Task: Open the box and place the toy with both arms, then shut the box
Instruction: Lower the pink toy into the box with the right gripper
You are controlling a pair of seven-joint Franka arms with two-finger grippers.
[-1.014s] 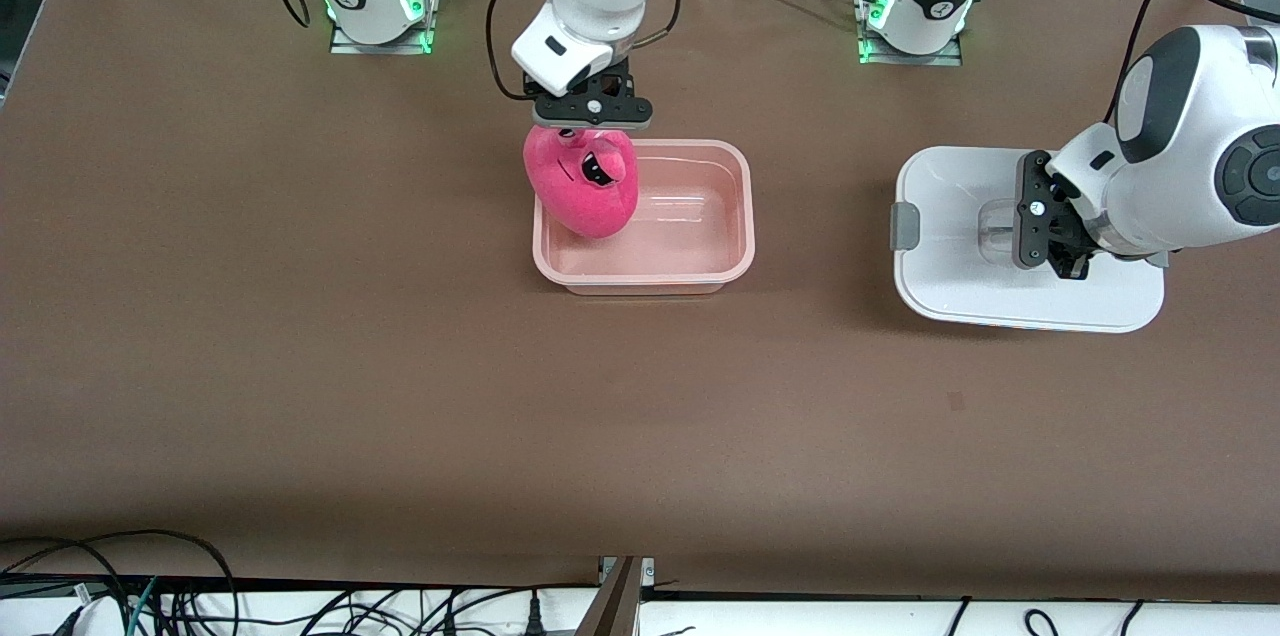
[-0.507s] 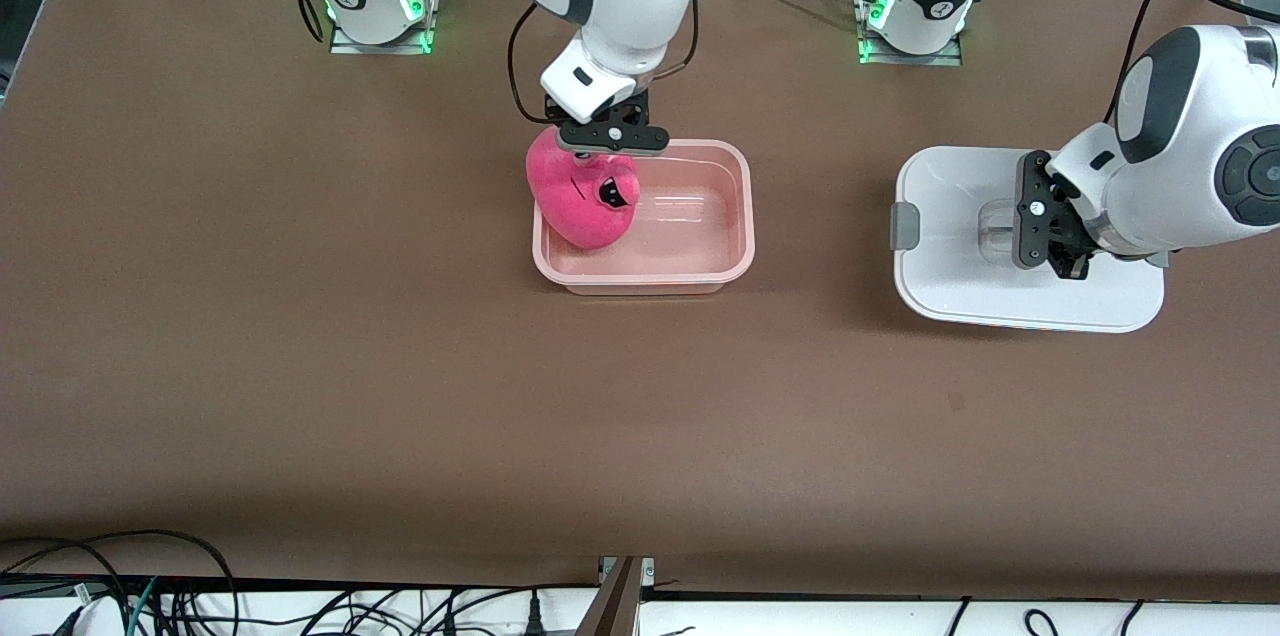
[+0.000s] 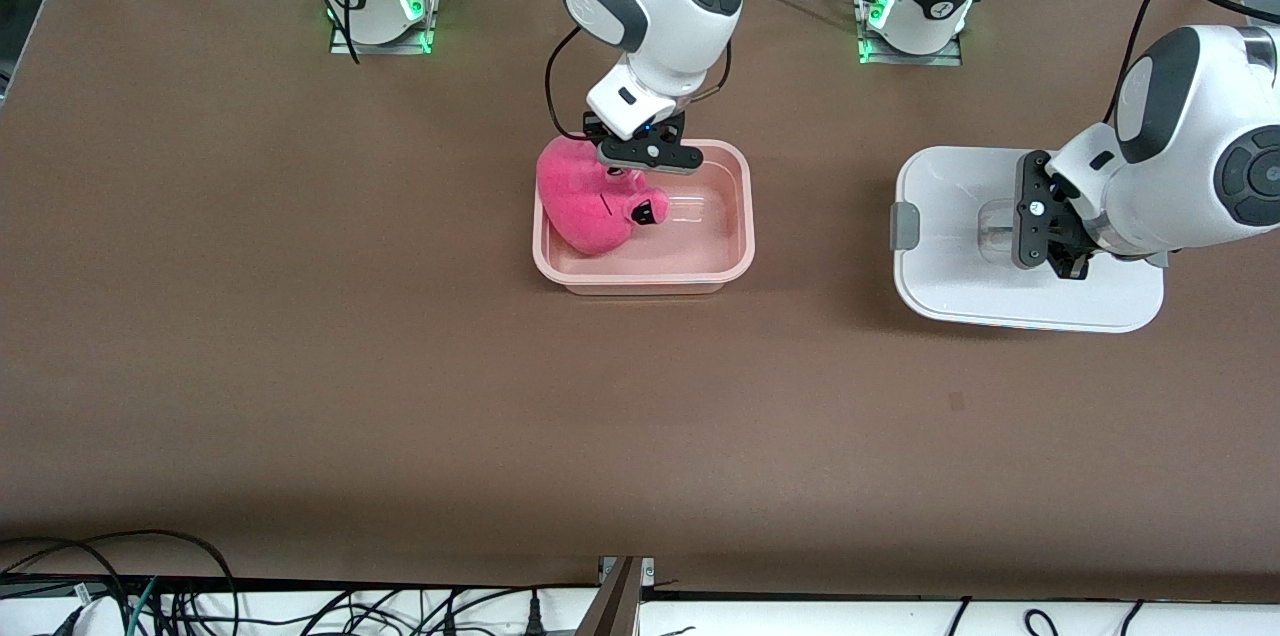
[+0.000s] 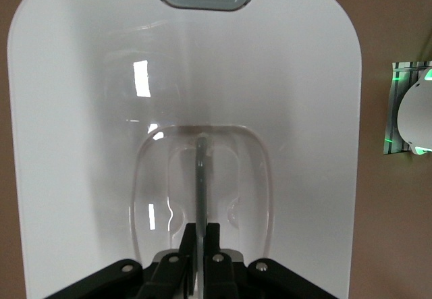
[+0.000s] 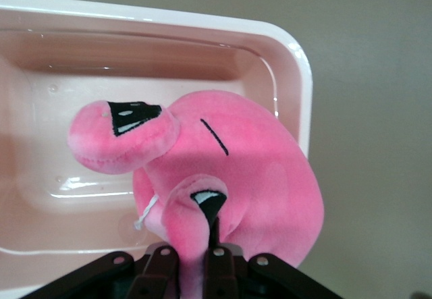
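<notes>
**Toy lowered into the open tub**

Plush toy (image 3: pixel 585 206) sits partly inside the pink tub (image 3: pixel 735 251), pinched at one eye by the closed right gripper (image 3: pixel 640 166). Left gripper (image 3: pixel 1045 221) is clamped on the clear handle (image 4: pixel 200 191) of the white lid (image 3: pixel 950 296), held up above the table.

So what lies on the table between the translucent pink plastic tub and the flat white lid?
Nothing: the front view shows only bare brown tabletop between tub and lid.
</notes>
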